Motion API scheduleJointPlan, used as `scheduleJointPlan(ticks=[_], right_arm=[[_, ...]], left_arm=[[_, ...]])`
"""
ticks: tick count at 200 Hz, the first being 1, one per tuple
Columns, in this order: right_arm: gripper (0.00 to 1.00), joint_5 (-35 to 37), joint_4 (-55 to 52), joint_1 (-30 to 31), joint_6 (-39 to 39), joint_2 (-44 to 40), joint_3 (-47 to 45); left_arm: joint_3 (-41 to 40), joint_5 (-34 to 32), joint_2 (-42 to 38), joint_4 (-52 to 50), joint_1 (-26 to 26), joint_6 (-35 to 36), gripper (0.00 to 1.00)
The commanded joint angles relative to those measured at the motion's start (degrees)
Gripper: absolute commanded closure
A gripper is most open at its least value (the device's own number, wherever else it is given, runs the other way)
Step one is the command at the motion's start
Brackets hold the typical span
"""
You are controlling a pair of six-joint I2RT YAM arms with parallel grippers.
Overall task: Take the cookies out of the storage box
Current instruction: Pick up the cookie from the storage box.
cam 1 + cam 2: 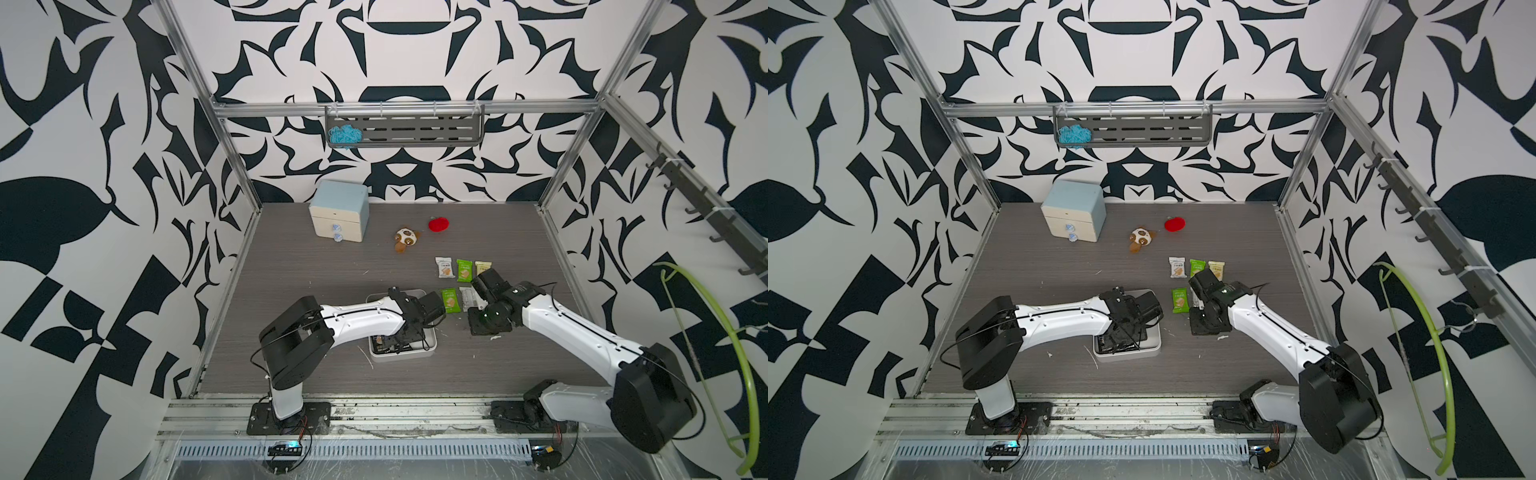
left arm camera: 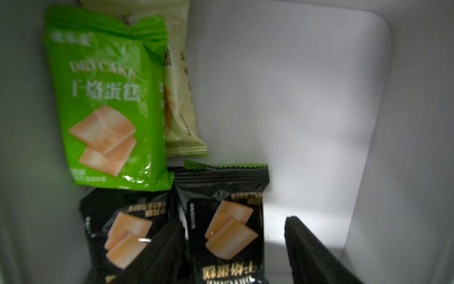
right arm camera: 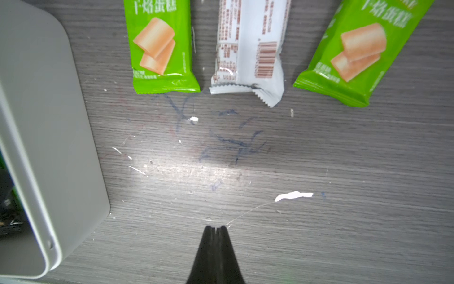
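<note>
Half-wide left fingers (image 2: 302,236) astride black packet (image 2: 226,228) in storage box (image 2: 405,123); likely fault: adjoining packet (image 2: 122,236) caught and dragged along; right fingers (image 3: 208,246) pressed together, empty, over table (image 3: 319,159).

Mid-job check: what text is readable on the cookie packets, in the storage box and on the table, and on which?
"DRY CAKE": green packet in the storage box.
"干烙蛋糕": same packet, underneath.
"干烙蛋糕", upside down: black packet in the box.
"干烙蛋糕", top cropped: green table packet nearest the box.
White packet: barcode, fine print unreadable.
Top views: all print too small.
</note>
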Motion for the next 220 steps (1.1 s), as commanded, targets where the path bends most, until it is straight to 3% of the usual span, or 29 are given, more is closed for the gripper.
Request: scheduleJointPlan(ticks=[1, 41, 91, 220], right_arm=[[0.97, 0.9, -1.2, -0.5, -0.9, 0.0, 0.1], [0.97, 0.8, -1.2, -0.8, -1.2, 0.9, 0.4], [0.97, 0.8, -1.3, -0.9, -1.5, 1.6, 0.9], [0.97, 0.9, -1.8, -1.0, -1.4, 1.3, 0.7]], left_arm=[[0.4, 1.3, 1.5, 0.1, 0.5, 1.3, 0.29], [0.3, 1.6, 2.2, 0.7, 0.5, 2.0, 0.32], [1.4, 1.6, 3.2, 0.0, 0.6, 2.8, 0.44], [5.1, 1.4, 2.2, -0.9, 2.2, 5.2, 0.52]])
